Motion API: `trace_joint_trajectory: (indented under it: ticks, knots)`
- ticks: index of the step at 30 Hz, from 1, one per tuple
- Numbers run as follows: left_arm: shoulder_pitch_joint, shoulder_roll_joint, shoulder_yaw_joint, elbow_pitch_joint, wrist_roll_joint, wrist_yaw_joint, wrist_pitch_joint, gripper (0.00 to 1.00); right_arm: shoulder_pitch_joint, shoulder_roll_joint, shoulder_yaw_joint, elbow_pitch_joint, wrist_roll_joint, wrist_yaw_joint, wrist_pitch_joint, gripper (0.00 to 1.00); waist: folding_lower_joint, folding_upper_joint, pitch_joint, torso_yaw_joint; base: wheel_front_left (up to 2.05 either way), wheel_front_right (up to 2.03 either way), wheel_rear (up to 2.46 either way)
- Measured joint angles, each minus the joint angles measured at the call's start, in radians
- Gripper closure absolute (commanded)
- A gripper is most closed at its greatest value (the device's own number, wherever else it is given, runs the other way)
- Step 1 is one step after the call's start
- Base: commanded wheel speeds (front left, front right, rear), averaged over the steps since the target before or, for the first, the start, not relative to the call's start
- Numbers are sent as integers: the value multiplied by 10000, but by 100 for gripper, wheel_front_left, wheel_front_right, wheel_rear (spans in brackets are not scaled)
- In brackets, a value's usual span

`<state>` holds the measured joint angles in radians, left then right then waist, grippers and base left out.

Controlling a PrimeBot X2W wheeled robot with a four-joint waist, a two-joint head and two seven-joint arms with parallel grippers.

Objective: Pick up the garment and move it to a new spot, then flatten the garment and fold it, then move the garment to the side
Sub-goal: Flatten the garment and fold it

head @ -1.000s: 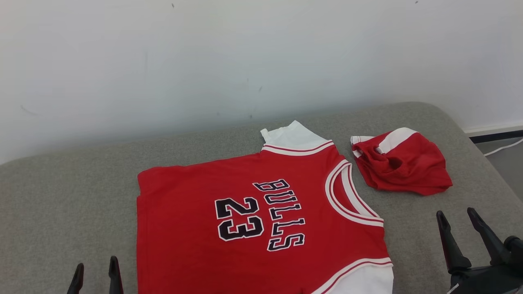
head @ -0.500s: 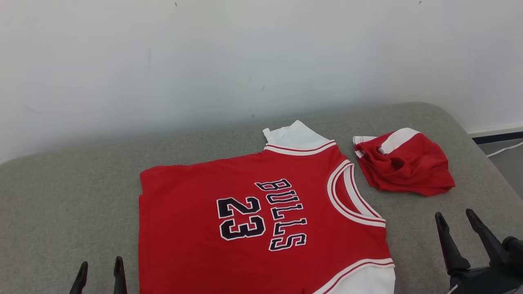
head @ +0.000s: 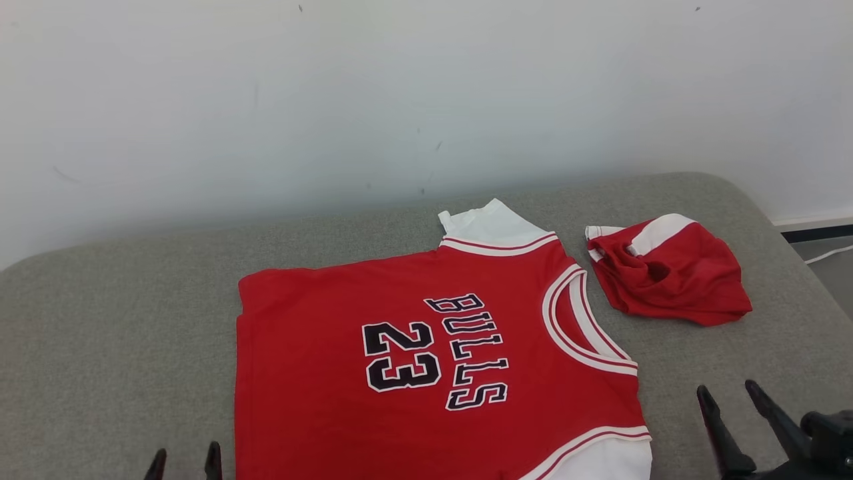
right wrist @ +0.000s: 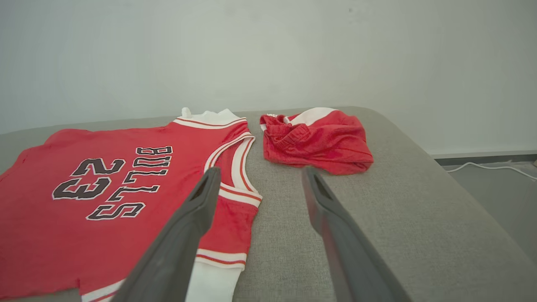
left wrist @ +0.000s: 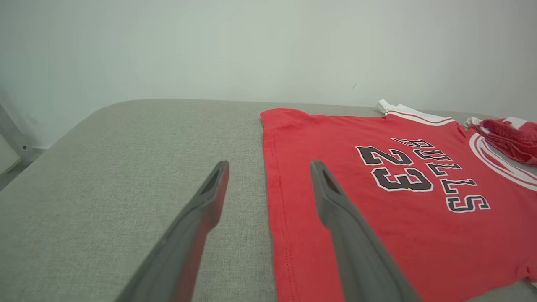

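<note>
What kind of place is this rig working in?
Probably an indoor test room rather than a home. A grey fabric-covered pad sits against a bare white wall, a loose cable lies on the floor beside it, and a red jersey and bunched red shorts lie on the pad.

Two garments lie on one grey padded surface [head: 120, 333]: one red jersey [head: 426, 360] with white trim, spread flat in the middle, and one smaller red-and-white bundle [head: 673, 273], crumpled just to its right. The jersey bears one number, 23, and one word, BULLS. Two grippers show at the near edge, the left gripper [head: 185, 460] and the right gripper [head: 725, 388], each with two dark fingers. One white cable [head: 826, 253] lies on the floor at the far right
</note>
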<state>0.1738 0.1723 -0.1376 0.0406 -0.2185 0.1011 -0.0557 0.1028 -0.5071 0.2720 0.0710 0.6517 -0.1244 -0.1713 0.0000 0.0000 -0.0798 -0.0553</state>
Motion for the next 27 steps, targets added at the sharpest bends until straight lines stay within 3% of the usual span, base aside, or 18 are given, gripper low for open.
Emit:
trace_joint_trajectory:
  ticks: [16, 27]
  knots:
    - [518, -13, -403, 426, -1258, -846, 2349, 0, 575, -13, 867, 192, 903, 102, 2336, 0, 0, 0, 186, 140, 0, 0, 0]
    - [384, 82, -573, 763, -1333, -1016, 3350, 0, 701, 151, 1427, 422, 1310, 115, 3712, 0, 0, 0, 444, 282, 0, 0, 0]
